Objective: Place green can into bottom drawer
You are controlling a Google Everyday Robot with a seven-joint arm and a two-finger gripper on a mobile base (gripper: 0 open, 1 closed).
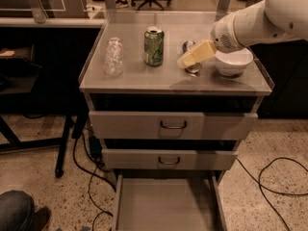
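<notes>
Table [144, 83], grey metal cabinet top: bare strip along 6 o'clock edge. Bottom drawer [166, 208], wide grey tray, open below at 6 o'clock. End effector [197, 53] hovers over table, white ceramic bowl [234, 61] at its 3 o'clock; open or closed, cannot tell. Green aluminium can [154, 46] upright at its 9 o'clock, apart. Risk: sideways approach tips can toward clear plastic bottle [114, 57] at can's 9 o'clock.

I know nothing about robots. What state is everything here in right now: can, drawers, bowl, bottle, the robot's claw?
green can: upright on the cabinet top, not held.
bottom drawer: pulled open, can not in it.
middle drawer: shut.
top drawer: shut.
white bowl: right way up.
clear bottle: standing.
gripper: over the cabinet top, between green can and white bowl.
</notes>
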